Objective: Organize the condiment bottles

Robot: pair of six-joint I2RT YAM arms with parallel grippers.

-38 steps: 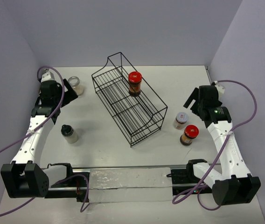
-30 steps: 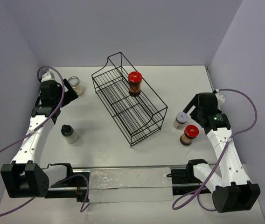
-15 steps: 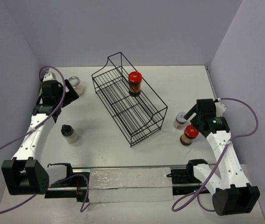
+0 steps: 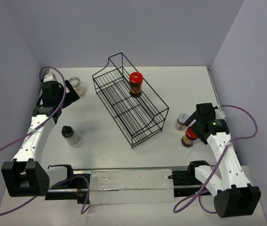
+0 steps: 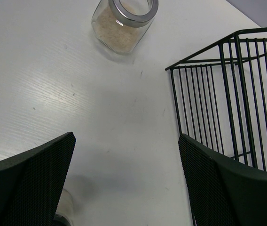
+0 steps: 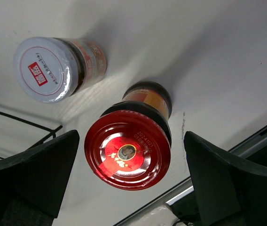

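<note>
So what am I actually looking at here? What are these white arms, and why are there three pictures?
These are two robot arms bolted at the near edge of a table. The wide picture comes from a fixed camera above and behind them. The other two come from a small camera on each wrist, looking past that arm's own two fingers.

On the table stands a black wire rack with one red-lidded jar in it. Nothing is held.

The left end effector is open near a jar of pale contents, and a black-capped jar stands closer to the arm bases. The right end effector is open too. In its wrist view a second red-lidded jar sits between the fingers, beside a white-lidded jar.
</note>
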